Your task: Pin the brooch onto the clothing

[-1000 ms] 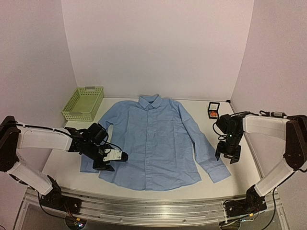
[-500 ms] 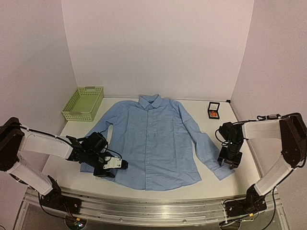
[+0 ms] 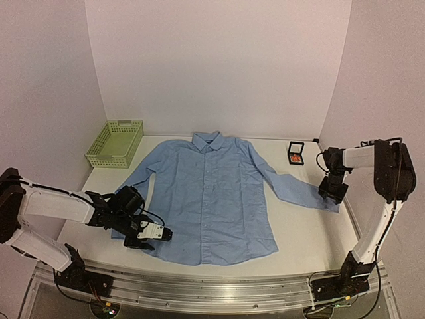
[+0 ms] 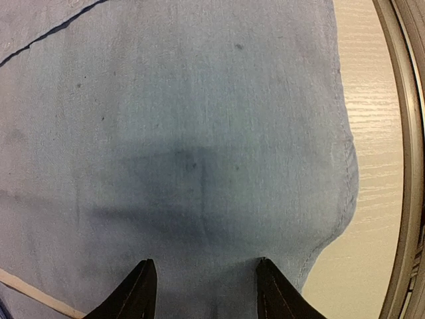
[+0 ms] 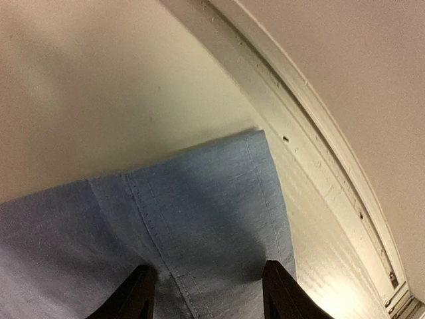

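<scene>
The clothing [image 3: 212,193], a light blue shirt, lies flat on the table with its collar at the back. The brooch [image 3: 295,159] is a tiny orange-red speck in a small black box at the back right. My left gripper [image 3: 156,232] rests low on the shirt's front left corner. In the left wrist view its jaws stand apart [image 4: 206,262], tips on the blue cloth [image 4: 199,119]. My right gripper [image 3: 330,189] sits on the right sleeve's cuff near the table's right edge. Its jaws also stand apart [image 5: 208,266] over the flat cuff [image 5: 199,206].
A pale green basket [image 3: 116,143] stands at the back left. The table's raised right rim [image 5: 319,166] runs close beside the cuff. The metal front rail [image 4: 405,166] lies just past the shirt's hem.
The right gripper has moved back and right, and the right sleeve's cuff came with it, so the sleeve now stretches outward. The left gripper has slid slightly toward the front edge.
</scene>
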Motion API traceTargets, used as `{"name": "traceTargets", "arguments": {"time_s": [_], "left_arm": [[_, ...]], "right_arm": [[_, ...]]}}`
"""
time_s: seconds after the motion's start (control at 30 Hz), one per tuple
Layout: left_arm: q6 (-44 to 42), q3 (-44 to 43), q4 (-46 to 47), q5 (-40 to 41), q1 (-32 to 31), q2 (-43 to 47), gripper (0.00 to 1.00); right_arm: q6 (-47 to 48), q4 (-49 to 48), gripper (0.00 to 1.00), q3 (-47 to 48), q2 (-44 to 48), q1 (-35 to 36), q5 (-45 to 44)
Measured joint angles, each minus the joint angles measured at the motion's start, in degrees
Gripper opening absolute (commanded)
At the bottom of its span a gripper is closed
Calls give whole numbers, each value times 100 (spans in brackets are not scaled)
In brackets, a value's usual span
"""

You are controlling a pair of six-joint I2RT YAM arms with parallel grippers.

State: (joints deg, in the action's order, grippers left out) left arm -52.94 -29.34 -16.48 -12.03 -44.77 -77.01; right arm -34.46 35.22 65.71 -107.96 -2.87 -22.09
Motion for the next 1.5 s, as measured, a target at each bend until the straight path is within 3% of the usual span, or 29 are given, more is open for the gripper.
{"name": "traceTargets", "arguments": {"time_s": [0.3, 0.63, 0.9, 1.13, 1.27, 1.5], "left_arm": [[-437, 456, -587, -96, 133, 809, 51], [-522, 424, -962, -117, 133, 907, 52], [-571, 303, -2060, -114, 140, 1184, 68], [-556, -1034, -2664, -148, 189, 841, 75], [-502, -1892, -2544, -247, 581, 215, 69], [178, -3498, -1909, -110, 1568, -1809, 63]], "right_arm": [[417, -129, 56, 497, -410, -479, -269], [640, -17, 55, 671, -490, -763, -485], [1120, 332, 58, 738, -211, -664, -302], [1696, 483, 59, 2187, 152, 281, 388], [1915, 328, 68, 3125, 96, 915, 1083], [2067, -113, 73, 4715, -1239, 1769, 2559]]}}
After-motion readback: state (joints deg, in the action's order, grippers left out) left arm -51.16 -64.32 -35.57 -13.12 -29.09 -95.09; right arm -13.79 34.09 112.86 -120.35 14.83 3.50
